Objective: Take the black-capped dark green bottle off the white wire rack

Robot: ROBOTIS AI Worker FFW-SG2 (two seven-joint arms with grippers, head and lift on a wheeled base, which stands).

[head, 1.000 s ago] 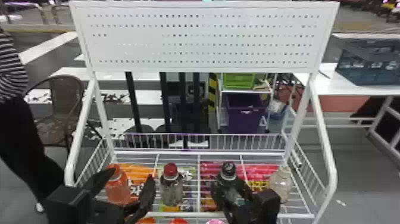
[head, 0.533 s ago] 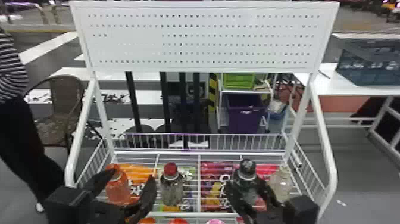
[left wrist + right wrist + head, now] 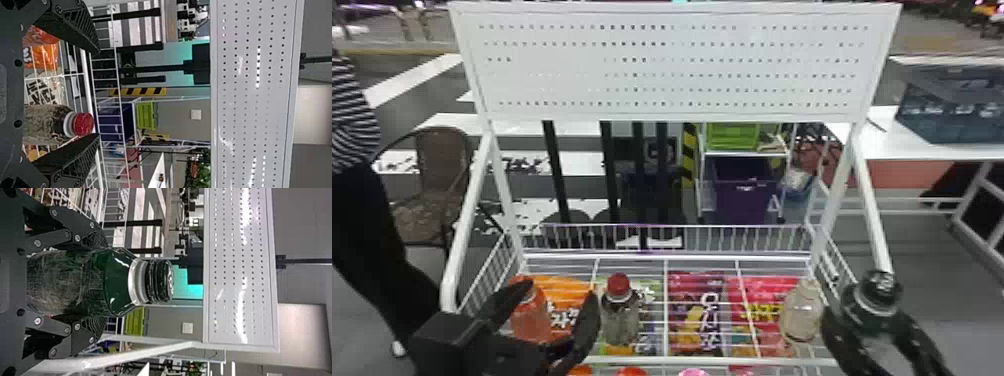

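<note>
In the head view my right gripper point(image 3: 877, 327) is shut on the black-capped dark green bottle point(image 3: 873, 299), upright at the right side of the white wire rack point(image 3: 747, 360), past the clear bottle. The right wrist view has the green bottle point(image 3: 113, 282) between both fingers of the right gripper point(image 3: 105, 284), cap and shoulder beyond the tips. My left gripper point(image 3: 557, 295) stands open over the rack's left part, by the orange bottle point(image 3: 531, 315). In the left wrist view, the red-capped bottle point(image 3: 47, 124) shows beyond the open left gripper point(image 3: 98, 94).
On the rack stand the red-capped bottle point(image 3: 619, 315) and a clear bottle point(image 3: 801, 312), with colourful packets point(image 3: 694, 320) at a lower level. The rack's right side rail point(image 3: 872, 215) rises close to the green bottle. A white perforated board point(image 3: 672, 62) spans the rack's top.
My right gripper has carried the green bottle rightward, from between the red-capped and clear bottles, past the clear one to the rack's right side. The left arm has stayed still.
</note>
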